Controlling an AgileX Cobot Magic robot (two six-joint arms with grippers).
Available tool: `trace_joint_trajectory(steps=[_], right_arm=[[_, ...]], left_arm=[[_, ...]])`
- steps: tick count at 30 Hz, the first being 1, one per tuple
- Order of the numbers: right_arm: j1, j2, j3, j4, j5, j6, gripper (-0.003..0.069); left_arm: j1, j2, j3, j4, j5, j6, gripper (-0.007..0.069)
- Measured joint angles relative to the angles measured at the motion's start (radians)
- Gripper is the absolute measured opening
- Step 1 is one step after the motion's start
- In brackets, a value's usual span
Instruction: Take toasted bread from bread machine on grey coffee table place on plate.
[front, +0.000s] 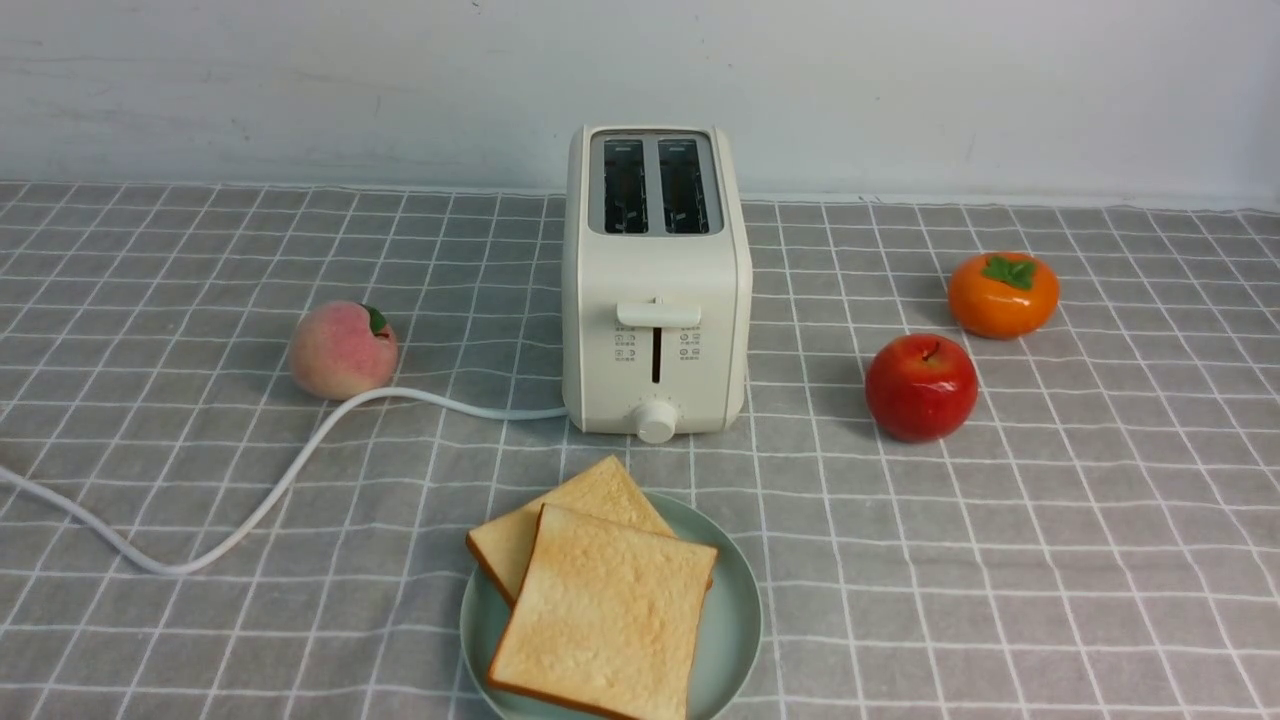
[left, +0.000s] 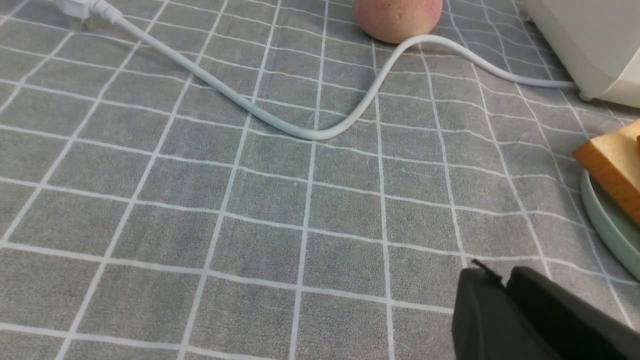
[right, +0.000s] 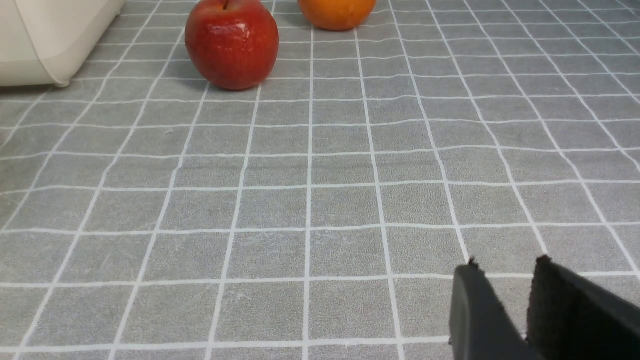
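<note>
Two slices of toasted bread lie overlapping on the mint-green plate (front: 735, 610) at the front centre of the grey coffee table (front: 1000, 560). The upper slice (front: 610, 620) covers part of the lower slice (front: 585, 500). The bread machine (front: 655, 280) stands behind the plate with both slots empty and its lever up. Neither gripper shows in the front view. My left gripper (left: 500, 275) is shut and empty, low over the cloth beside the plate's rim (left: 607, 225) and a toast corner (left: 612, 162). My right gripper (right: 505, 265) is slightly open and empty over bare cloth.
A peach (front: 343, 350) lies left of the bread machine, by its white cord (front: 250, 510), which runs off to the left. A red apple (front: 921, 387) and an orange persimmon (front: 1003, 294) lie to the right. A white wall stands behind the table.
</note>
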Motion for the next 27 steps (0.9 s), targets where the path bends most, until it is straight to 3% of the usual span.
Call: trace_joint_trajectory(steps=[27], right_arm=[[0.0, 0.0, 0.0, 0.0, 0.0, 0.0, 0.0217]], left_arm=[[0.0, 0.0, 0.0, 0.0, 0.0, 0.0, 0.0078]])
